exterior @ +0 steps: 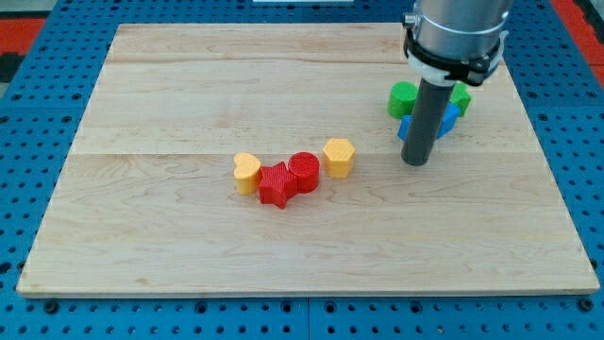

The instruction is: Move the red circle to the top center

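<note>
Big pale wooden board (189,85) fills most of the view, sitting on a blue pegboard surface (38,321) w/ rows of holes. The arm (456,33), grey and chunky, comes down from the view's top right and ends in a dark rod; no claw on this rig, so nothing to read as apart or together. My tip (415,162) rests on the board at the right, just below-left of a tight cluster: green block (403,97), blue block (444,123) partly hidden behind the rod, and another green block (460,97) peeking out on the rod's right; shapes can't be made out. Tip is well apart from the centre group. There, approx mid-board, the red circle (304,171) touches a red star-ish block (275,185) on its left. A yellow heart (246,172) sits just left of that, touching or nearly. A yellow hexagon (338,156) sits just right of the red circle, near it.
</note>
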Tool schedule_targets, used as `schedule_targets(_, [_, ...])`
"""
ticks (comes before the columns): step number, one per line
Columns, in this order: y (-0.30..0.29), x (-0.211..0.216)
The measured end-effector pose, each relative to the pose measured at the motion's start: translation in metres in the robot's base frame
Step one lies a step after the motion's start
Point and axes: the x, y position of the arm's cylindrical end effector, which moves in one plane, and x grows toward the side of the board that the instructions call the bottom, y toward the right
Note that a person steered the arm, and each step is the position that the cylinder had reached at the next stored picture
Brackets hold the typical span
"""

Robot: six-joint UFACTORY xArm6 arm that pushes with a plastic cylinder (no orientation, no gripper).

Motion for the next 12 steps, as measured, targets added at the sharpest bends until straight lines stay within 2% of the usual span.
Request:
schedule_targets(1, [0.000, 0.056])
schedule_targets(2, [-0.044, 0.069])
schedule_targets(3, [-0.105, 0.056])
schedule_targets(4, [-0.138, 0.055])
schedule_targets(7, [-0.155, 0.000])
schedule_targets(9, [-0.133, 0.019])
schedule_targets(12, [-0.132, -0.064])
